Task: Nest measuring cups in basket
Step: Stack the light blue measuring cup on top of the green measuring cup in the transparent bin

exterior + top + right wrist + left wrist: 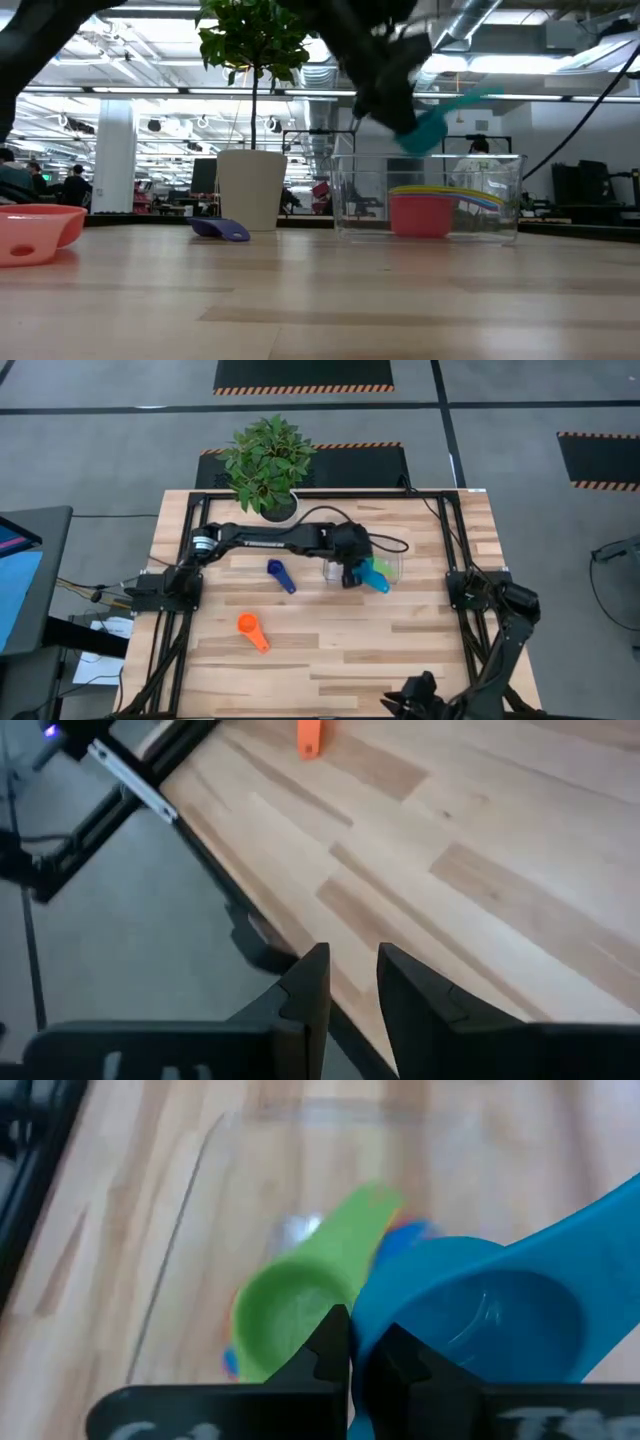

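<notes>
My left gripper [352, 1352] is shut on the light blue measuring cup [376, 579] and holds it over the clear basket [430, 196]. In the basket sit nested cups: a red one [421, 216] with a yellow rim above it, and the green cup [300, 1295] on top, as the left wrist view shows. The dark blue cup [281, 575] lies on the table left of the basket. The orange cup [252, 631] lies nearer the front edge. My right gripper [352, 982] is open and moves over the table's near edge, right of the middle. My left gripper pinches the light blue cup's bowl wall at the rim [366, 1332], one finger outside and one on the bowl side, coming from above. The cup is lifted clear over the basket and tilted, and its handle [478, 98] points up and away from the fingers.
A white pot [250, 190] with a leafy plant [267, 460] stands at the far edge, just left of the basket. Black frame rails [452, 540] run along the table's sides. Bare wood [380, 650] lies between the basket and the near edge.
</notes>
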Controlling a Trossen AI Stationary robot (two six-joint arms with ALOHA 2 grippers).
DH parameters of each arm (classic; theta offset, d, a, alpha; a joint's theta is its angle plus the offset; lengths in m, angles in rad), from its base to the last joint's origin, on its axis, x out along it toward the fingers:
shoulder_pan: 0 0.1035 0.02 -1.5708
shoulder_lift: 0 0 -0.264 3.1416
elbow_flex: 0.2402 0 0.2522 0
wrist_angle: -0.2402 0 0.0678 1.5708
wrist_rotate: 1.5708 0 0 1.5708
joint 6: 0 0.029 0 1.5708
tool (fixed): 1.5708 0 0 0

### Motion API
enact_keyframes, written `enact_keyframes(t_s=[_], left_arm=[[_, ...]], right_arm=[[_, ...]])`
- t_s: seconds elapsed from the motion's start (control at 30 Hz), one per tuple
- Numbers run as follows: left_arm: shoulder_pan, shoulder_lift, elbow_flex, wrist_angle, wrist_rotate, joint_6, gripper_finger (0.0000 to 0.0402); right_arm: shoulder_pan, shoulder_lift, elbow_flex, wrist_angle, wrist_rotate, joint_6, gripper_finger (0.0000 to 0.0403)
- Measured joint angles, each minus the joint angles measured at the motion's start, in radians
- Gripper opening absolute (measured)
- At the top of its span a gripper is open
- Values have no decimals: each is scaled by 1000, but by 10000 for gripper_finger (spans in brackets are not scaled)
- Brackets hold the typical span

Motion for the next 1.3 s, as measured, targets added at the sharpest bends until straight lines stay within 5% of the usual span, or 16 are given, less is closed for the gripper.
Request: enact_keyframes(t_s=[0.53,1.1,1.3], left_arm=[[46,34,-6,73,-105,199,0],[57,71,-5,119,-102,208,1],[61,84,-6,126,-75,196,33]], right_arm=[[-128,0,0,81,-32,-72,111],[-124,0,0,134,-32,-96,111],[-123,0,0,146,-33,-96,111]])
